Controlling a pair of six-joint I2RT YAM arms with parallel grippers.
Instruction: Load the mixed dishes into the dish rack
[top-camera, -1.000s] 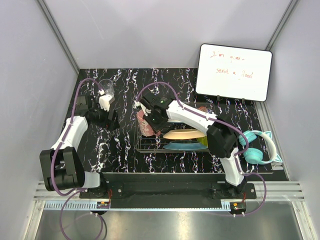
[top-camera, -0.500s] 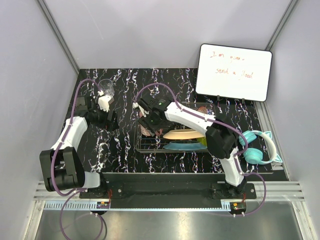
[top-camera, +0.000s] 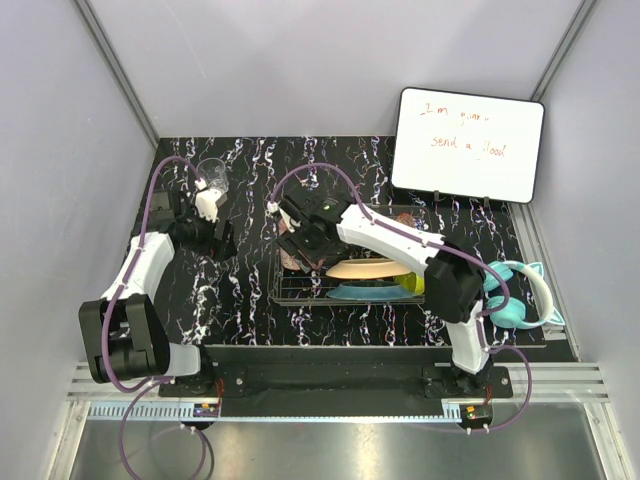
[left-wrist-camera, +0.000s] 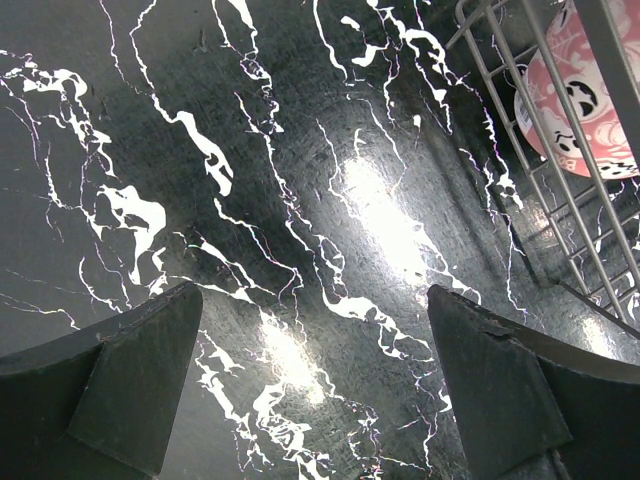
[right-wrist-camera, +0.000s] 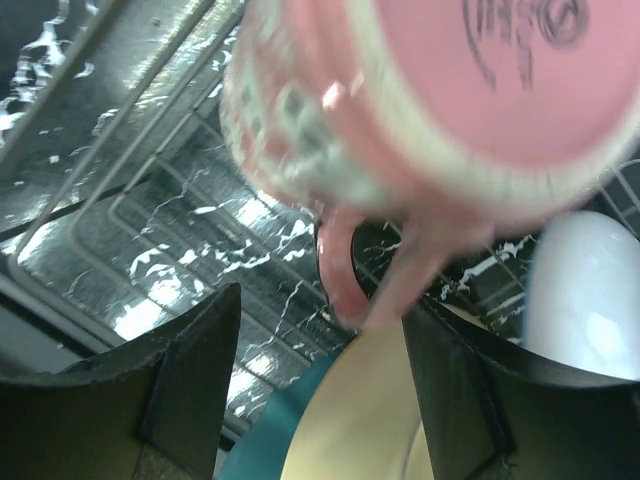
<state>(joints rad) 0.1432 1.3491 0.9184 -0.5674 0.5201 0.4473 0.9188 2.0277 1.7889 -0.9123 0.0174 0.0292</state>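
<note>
The clear glass (top-camera: 212, 172) stands at the worktop's (top-camera: 240, 300) far left, nearest the empty, wide-apart left tool (left-wrist-camera: 312, 300); the right tool (right-wrist-camera: 320, 340), jaws apart, hangs by the pink mug (right-wrist-camera: 470, 90) in the dish rack (top-camera: 290, 298)

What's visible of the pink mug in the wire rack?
Glossy pink mug, ceramic-looking, blurred in the right wrist view: pale patterned band, dark scribbles on a flat pink face, loop handle hanging between the open right gripper's fingers, seemingly untouched. It sits at the left end of the dark wire dish rack; pose unclear.
</note>
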